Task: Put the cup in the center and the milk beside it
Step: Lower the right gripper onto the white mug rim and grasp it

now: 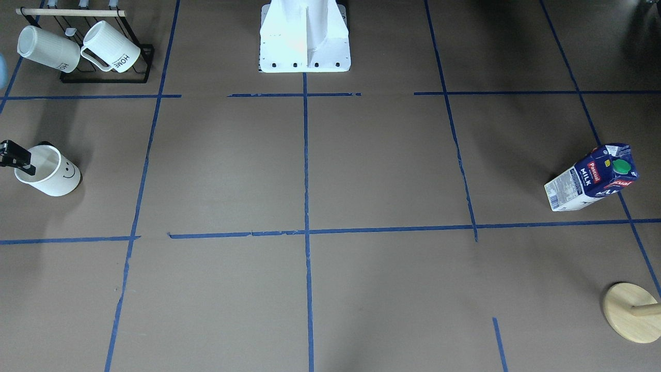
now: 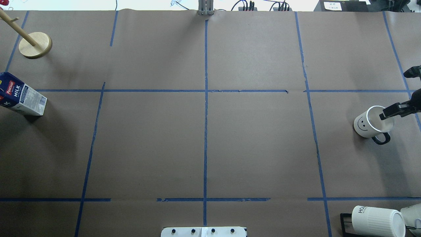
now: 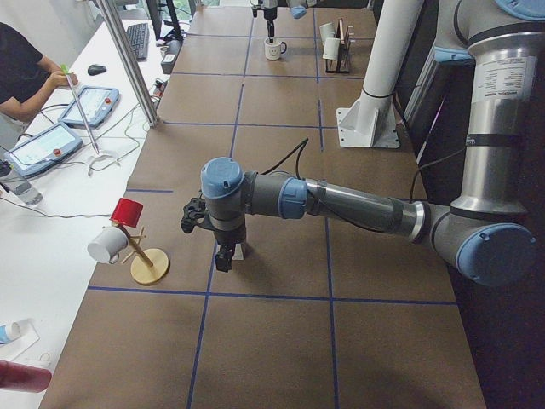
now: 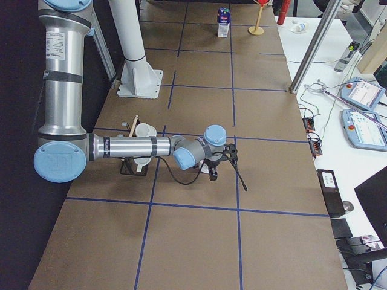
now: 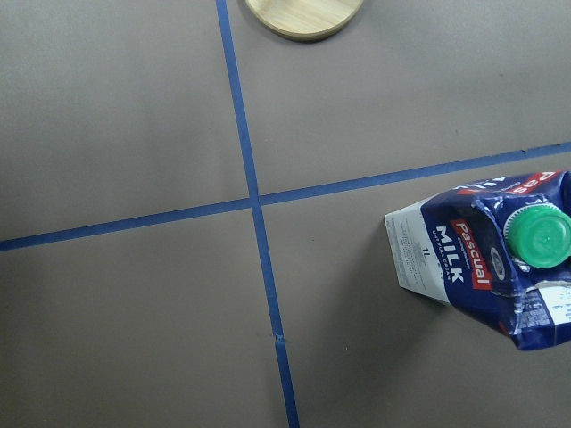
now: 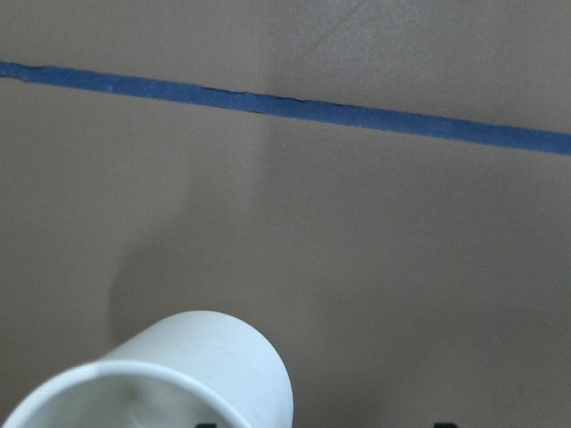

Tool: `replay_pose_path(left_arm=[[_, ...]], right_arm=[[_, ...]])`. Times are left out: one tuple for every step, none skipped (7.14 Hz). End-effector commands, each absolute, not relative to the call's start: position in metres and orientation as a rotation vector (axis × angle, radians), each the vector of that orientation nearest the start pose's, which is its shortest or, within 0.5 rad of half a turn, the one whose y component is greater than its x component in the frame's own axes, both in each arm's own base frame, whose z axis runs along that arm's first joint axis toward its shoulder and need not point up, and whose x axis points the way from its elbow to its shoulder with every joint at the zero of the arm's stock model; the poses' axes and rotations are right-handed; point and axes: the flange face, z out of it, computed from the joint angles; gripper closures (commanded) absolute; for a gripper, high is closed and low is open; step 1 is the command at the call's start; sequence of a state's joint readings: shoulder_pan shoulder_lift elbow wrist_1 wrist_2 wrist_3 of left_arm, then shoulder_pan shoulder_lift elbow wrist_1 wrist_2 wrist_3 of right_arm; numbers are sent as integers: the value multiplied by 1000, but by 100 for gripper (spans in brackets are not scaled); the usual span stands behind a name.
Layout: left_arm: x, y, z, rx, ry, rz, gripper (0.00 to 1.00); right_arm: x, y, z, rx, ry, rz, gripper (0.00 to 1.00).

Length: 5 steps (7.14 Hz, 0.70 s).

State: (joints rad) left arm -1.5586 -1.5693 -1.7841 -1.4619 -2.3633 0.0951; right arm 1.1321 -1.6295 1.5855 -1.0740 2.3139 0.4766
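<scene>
White cup [image 2: 366,124]: R tool [image 2: 396,104] finger [image 2: 391,111] inside rim.

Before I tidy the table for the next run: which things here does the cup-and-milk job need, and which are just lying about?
Belongs to the job:
- smiley cup
- milk carton

Just lying about:
- two ribbed HOME mugs on the black rack
- wooden peg stand, holding a red cup and a white cup
</scene>
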Motion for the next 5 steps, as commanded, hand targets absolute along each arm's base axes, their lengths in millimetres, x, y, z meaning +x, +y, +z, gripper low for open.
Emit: replay_pose_path(left_arm=[[-56, -490, 563, 133, 788, 144, 0], [-56, -490, 562, 134, 788, 143, 0], [-56, -490, 560, 137, 791, 144, 0], [-55, -490, 559, 137, 808, 145, 0], [-54, -491, 558, 138, 809, 147, 0]], right_arm=[[-158, -471, 626, 51, -848, -132, 100], [-158, -472, 621, 60, -852, -137, 100], [-159, -472, 606, 89, -866, -153, 100], [-175, -467, 571, 130, -888, -203, 100], [-184, -474, 526, 167, -932, -193, 100]])
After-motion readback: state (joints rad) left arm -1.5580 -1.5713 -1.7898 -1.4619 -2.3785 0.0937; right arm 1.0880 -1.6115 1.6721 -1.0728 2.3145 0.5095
